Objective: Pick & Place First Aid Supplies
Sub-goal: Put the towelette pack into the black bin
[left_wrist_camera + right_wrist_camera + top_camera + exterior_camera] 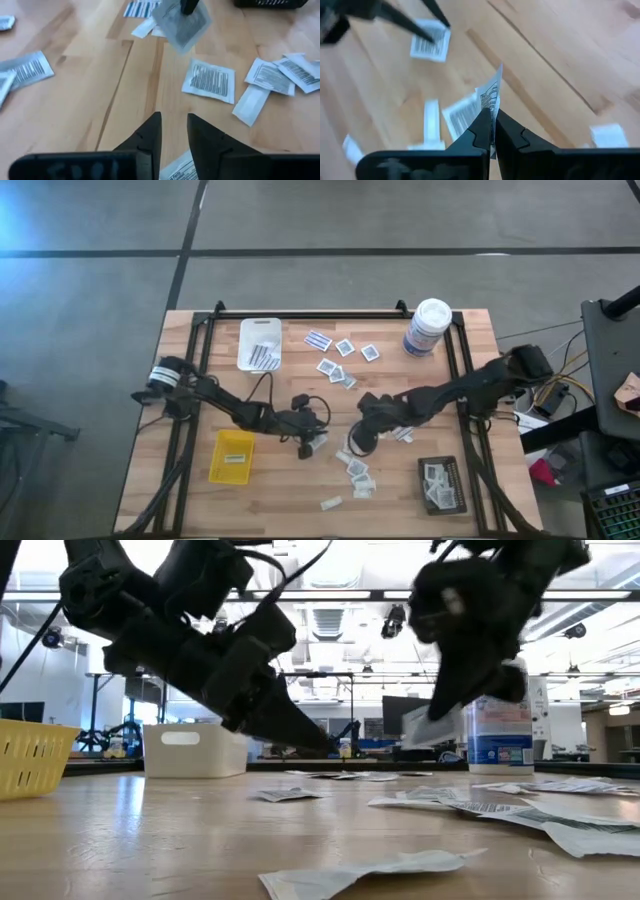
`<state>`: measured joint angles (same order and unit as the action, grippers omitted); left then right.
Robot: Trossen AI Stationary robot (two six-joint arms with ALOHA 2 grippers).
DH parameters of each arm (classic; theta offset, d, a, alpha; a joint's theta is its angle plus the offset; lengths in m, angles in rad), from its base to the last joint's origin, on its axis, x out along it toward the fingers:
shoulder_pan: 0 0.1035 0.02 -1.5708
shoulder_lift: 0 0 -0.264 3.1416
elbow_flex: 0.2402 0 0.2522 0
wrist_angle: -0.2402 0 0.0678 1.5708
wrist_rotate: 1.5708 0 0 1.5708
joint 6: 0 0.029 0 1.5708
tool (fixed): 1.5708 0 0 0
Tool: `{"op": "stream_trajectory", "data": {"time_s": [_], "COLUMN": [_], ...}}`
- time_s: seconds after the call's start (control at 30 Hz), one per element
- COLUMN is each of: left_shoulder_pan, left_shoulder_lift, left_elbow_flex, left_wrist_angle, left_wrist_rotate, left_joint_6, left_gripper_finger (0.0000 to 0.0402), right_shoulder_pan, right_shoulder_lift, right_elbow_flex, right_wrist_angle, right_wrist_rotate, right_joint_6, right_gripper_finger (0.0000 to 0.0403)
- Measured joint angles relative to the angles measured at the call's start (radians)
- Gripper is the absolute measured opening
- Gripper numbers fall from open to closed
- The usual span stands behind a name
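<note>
1. Paper-thin packets are what you handle here: the first aid supplies [352,465] lie scattered flat on the wooden table [190,500], mostly between the two arms and beside the black tray [441,485]. More lie near the white tray [260,343].
2. Your right gripper [493,131] has its fingers pressed together on one packet [490,94], pinched by its edge and lifted off the table. The packet stands up from the fingers without drooping, so it looks light and a little stiff.
3. Your left gripper [174,132] hangs low over the wood with its fingers slightly apart and nothing between them; one packet [181,169] lies just under the tips.
4. I think a flat packet gives no height to grip, so take it by an edge or a corner.
5. Glossy wrapping may slip, so close firmly.
</note>
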<state>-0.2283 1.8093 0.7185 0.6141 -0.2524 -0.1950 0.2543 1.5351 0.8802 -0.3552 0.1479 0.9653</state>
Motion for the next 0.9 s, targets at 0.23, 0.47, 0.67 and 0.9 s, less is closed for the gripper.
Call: {"op": "stream_trajectory", "data": {"time_s": [0.23, 0.47, 0.67, 0.9], "left_shoulder_pan": [0.001, 0.002, 0.006, 0.011], "left_shoulder_lift": [-0.064, -0.113, -0.130, -0.131], "left_elbow_flex": [-0.002, -0.003, -0.003, -0.003], "left_wrist_angle": [-0.083, -0.140, -0.165, -0.169], "left_wrist_rotate": [-0.011, -0.013, -0.037, -0.038], "left_joint_6": [0.049, 0.080, 0.091, 0.104], "left_gripper_finger": [0.0087, 0.0087, 0.0087, 0.0087], "right_shoulder_pan": [0.079, 0.191, 0.302, 0.440], "right_shoulder_lift": [-0.117, -0.185, -0.216, -0.237], "right_elbow_flex": [-0.001, -0.001, -0.002, -0.002], "right_wrist_angle": [-0.147, -0.248, -0.280, -0.298], "right_wrist_rotate": [0.000, -0.063, -0.135, -0.157], "right_joint_6": [0.049, 0.184, 0.290, 0.479], "right_gripper_finger": [0.0008, 0.0008, 0.0008, 0.0008]}}
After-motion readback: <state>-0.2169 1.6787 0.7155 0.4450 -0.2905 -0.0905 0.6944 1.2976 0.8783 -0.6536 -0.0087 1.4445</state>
